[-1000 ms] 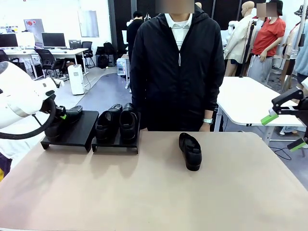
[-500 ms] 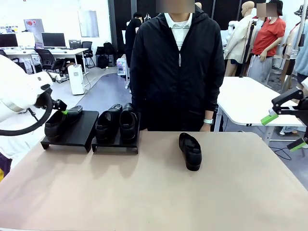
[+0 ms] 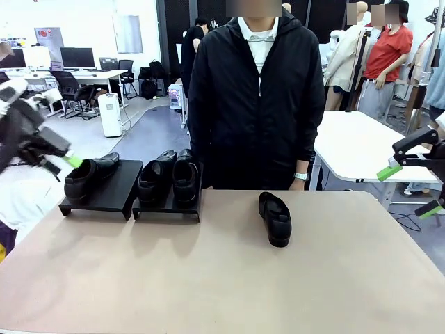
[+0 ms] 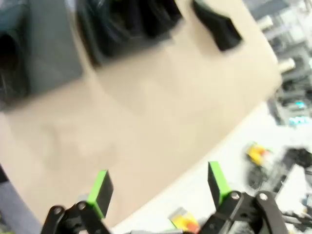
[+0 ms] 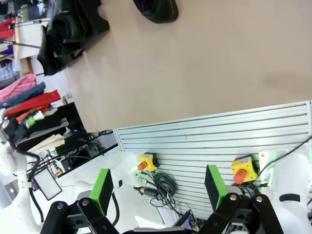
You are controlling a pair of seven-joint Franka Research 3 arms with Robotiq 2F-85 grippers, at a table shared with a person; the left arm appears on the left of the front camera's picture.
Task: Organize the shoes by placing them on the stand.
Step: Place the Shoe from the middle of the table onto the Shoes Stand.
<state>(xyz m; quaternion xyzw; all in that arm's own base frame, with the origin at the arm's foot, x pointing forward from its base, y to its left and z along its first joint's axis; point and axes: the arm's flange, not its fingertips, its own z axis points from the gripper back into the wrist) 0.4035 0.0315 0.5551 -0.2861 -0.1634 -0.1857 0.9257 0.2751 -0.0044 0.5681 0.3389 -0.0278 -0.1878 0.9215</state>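
Three black shoes rest on the stand. One shoe lies on the left platform, and two more shoes sit side by side on the right platform. A fourth shoe lies on the tan table right of centre, toe toward me. My left gripper hangs open just left of the left-platform shoe, apart from it and blurred. Its wrist view is blurred too, with open empty green pads. My right gripper stays open and empty beyond the table's right edge, and its wrist view catches the lone shoe.
A person in a black jacket stands at the far edge behind the lone shoe, hands down. A white table stands behind at the right. Wide bare tabletop lies between me and the shoes.
My left gripper opened, let go of the shoe on the left platform and drew back to the upper left. The right arm has not moved.
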